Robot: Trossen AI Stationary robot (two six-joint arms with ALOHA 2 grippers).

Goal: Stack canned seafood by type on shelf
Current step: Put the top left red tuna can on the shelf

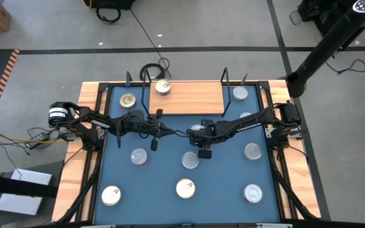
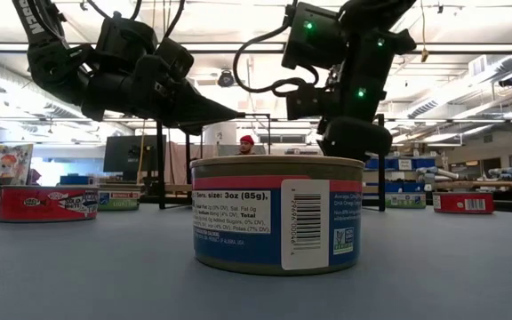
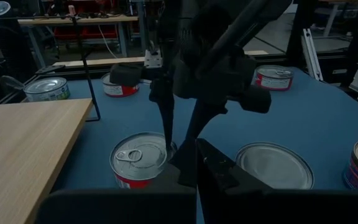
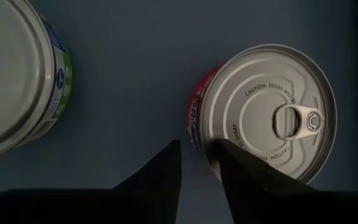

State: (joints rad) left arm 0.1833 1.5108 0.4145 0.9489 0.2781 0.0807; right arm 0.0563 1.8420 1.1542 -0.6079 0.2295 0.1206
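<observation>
Barely started, as I read it. Nearest me on the blue tabletop [image 1: 170, 171], six loose cans sat unsorted, including a gold-top can [image 1: 185, 187]. Mid-table, the right gripper [image 1: 203, 140] was over a red-sided can [image 4: 263, 115], jaws slightly apart straddling its rim, not yet pinching it. The left gripper [image 1: 153, 143] hovered beside it, jaws pressed together, empty. Farthest off, the shelf [image 1: 185, 97] held just one can [image 1: 163, 87]; more cans flanked it.

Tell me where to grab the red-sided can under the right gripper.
Grip the red-sided can across its round side wall, coming straight down from above. It sits flat, lid up, with clear table around it. The right gripper hangs over its rim.
</observation>
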